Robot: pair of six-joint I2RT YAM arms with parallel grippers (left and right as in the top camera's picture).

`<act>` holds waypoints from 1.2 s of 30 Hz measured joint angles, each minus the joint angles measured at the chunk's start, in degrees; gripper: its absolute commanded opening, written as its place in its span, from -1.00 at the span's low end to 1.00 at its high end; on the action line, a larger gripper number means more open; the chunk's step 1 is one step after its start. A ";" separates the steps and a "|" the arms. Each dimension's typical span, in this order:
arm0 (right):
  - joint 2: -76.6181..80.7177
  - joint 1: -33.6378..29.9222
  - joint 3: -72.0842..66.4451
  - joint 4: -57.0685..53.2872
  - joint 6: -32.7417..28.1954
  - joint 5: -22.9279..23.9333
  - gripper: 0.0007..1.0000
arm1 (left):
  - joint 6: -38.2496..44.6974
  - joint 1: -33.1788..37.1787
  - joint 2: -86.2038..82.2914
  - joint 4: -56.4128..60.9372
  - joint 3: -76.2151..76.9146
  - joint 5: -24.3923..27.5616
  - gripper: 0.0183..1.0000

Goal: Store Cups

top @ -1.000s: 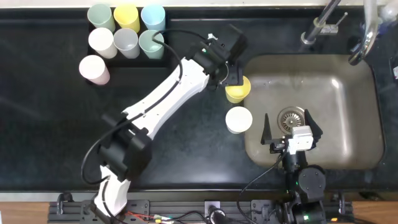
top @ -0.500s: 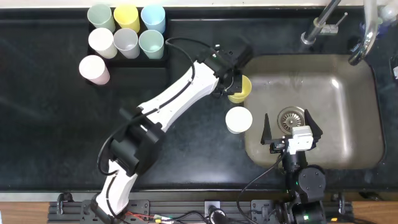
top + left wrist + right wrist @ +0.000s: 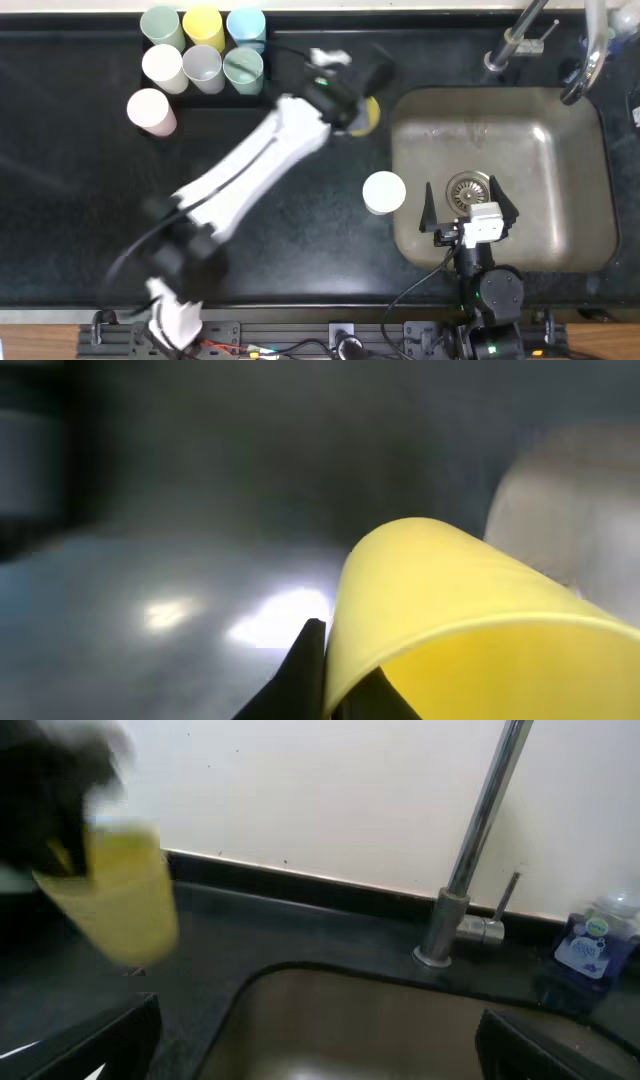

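Where the dark surface [image 3: 80, 180] meets the steel sink [image 3: 560, 150], one yellow cup [image 3: 470, 630]: smooth plastic, round, thin-rimmed. Left gripper [image 3: 352, 106], fingers [image 3: 305, 665] closed on the cup's rim wall. Right gripper [image 3: 466, 212], fingers [image 3: 90, 1045] spread wide and empty, over the basin. White cup [image 3: 384, 192], upright at the sink's edge.

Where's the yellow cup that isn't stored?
The yellow cup is in the left tool, top view, over the counter between the stored cups and the sink.
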 measured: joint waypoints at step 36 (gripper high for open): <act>0.00 0.00 0.00 0.04 0.02 -0.02 1.00 | -41.97 31.67 -10.29 -1.88 -21.53 2.19 -0.96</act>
